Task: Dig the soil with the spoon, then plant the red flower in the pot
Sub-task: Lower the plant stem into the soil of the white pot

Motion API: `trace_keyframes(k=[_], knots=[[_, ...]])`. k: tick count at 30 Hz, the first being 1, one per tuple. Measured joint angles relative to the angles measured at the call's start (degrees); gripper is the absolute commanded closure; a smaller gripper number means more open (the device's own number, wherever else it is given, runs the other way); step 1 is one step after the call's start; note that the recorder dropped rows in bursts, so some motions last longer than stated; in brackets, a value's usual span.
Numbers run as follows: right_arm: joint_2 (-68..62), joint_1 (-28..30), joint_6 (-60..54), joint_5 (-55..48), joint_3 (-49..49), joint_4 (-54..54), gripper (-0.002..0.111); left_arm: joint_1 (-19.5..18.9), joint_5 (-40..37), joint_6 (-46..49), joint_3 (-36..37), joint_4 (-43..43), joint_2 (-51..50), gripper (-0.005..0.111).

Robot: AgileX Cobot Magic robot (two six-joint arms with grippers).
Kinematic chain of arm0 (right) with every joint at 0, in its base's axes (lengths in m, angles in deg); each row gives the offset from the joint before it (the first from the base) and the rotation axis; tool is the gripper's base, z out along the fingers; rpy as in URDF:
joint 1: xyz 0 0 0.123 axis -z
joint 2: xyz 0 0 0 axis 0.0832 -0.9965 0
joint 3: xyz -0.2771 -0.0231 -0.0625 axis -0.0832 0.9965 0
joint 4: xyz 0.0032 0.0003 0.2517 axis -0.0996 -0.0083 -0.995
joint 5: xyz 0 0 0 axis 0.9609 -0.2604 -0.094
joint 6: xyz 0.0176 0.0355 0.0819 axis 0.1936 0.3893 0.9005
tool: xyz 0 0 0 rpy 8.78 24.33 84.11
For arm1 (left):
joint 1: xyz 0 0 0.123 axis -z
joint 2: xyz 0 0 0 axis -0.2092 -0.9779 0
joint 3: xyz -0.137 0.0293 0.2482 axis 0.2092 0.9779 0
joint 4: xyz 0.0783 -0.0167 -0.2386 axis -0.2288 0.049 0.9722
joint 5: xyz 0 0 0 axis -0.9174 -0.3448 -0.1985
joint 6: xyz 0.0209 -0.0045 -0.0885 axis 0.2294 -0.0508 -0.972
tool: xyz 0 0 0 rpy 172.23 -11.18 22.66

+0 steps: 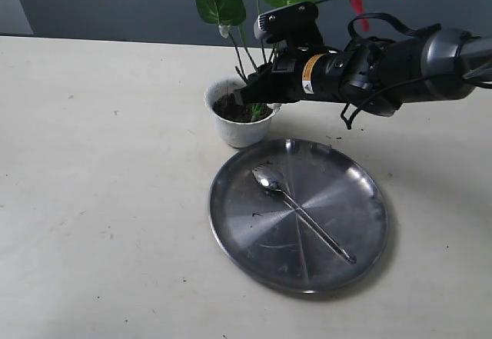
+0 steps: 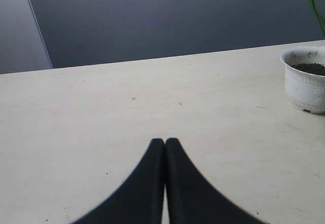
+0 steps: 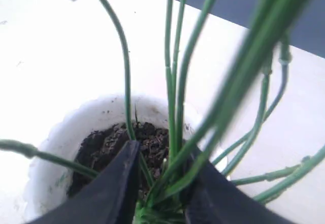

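Observation:
The white pot (image 1: 240,129) stands behind the steel plate, with dark soil (image 1: 228,108) inside. My right gripper (image 1: 257,95) reaches into the pot's mouth. It is part open around the red flower (image 1: 219,1) at the bottom of its stem bundle. The leaves and red blooms rise above the arm. In the right wrist view the gripper (image 3: 162,158) holds the green stems (image 3: 172,82) just over the soil (image 3: 106,145) and inside the pot's rim (image 3: 61,132). The spoon (image 1: 301,213) lies on the plate. My left gripper (image 2: 165,141) is shut and holds nothing. It is well away from the pot (image 2: 304,84).
The large round steel plate (image 1: 231,231) lies in front of the pot, with crumbs of soil on it. The pale table (image 1: 100,162) stretches out to the left. A dark wall runs behind the table.

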Motion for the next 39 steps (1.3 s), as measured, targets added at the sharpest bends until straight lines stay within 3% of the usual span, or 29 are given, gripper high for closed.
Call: trace_keyframes(k=[39], knots=[[0.79,-0.1,0.09,-2.3,0.13,1.48,0.08,0.0,0.0,0.0,0.0,0.0,0.0,0.106]])
